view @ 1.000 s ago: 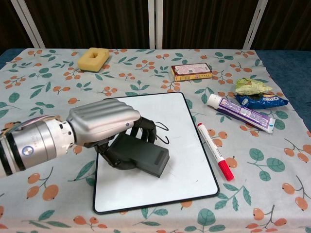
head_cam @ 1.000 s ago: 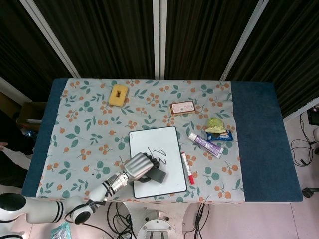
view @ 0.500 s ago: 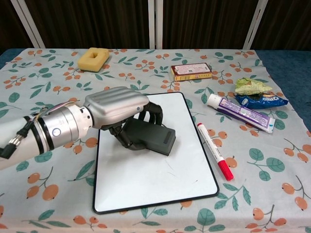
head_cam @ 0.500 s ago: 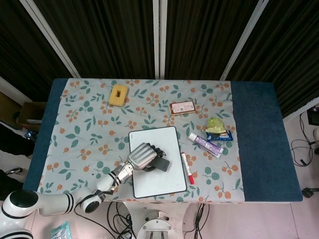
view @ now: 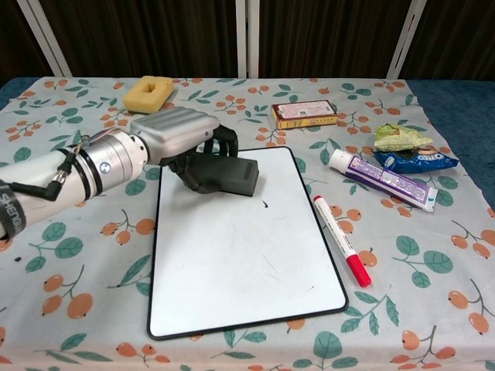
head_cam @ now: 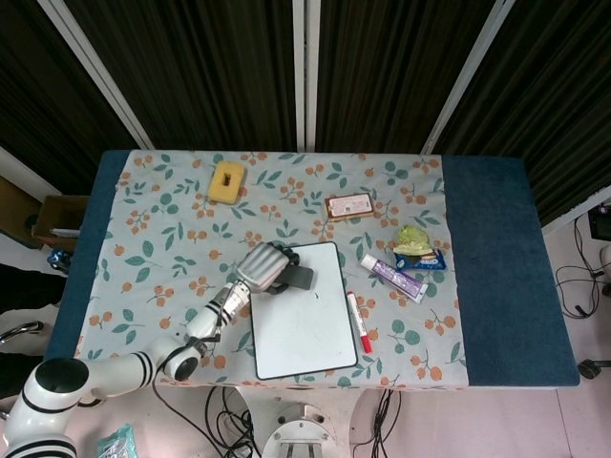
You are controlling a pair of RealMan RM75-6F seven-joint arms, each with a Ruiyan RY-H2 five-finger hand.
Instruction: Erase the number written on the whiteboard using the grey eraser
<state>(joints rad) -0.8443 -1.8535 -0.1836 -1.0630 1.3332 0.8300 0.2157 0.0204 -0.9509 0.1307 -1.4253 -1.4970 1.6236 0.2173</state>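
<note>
My left hand grips the dark grey eraser and presses it on the far left corner of the whiteboard. The board's white face is almost blank; only a small dark mark and faint smudges remain near its middle. My right hand is not seen in either view.
A red marker lies along the board's right edge. A toothpaste tube, snack wrappers and a small box sit to the right and behind. A yellow sponge lies at the far left.
My left hand slid the eraser from the board's lower middle up to its far left corner. The written number has disappeared from the board, leaving one small mark.
</note>
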